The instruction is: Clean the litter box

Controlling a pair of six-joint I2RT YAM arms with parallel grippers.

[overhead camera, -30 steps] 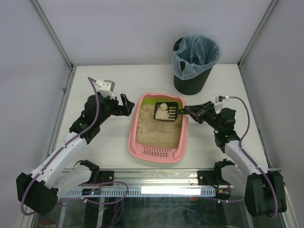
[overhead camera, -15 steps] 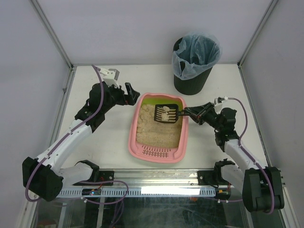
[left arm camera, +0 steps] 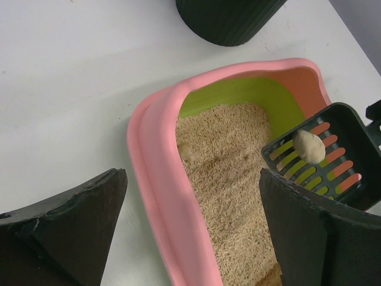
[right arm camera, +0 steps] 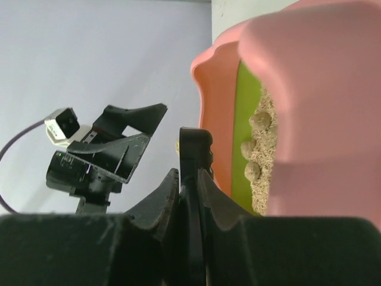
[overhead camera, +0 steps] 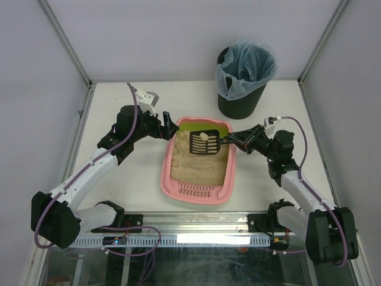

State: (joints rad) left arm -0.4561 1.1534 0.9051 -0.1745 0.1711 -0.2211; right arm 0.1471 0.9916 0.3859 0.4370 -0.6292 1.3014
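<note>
The pink litter box with a lime-green far end holds beige litter at the table's middle. My right gripper is shut on the handle of a black slotted scoop, held over the box's far end. One beige clump lies on the scoop. In the right wrist view the gripper pinches the thin handle, next to the box wall. My left gripper is open at the box's far-left corner. In its wrist view, the left gripper straddles the pink rim.
A black round bin with a bluish bag stands behind the box at the back right, its base showing in the left wrist view. More clumps lie in the litter along the left wall. Metal frame posts border the table.
My left arm has swung right to the box's far-left corner, its gripper still open. The scoop has shifted slightly to the left, and loose litter has dropped from it, leaving a clump.
</note>
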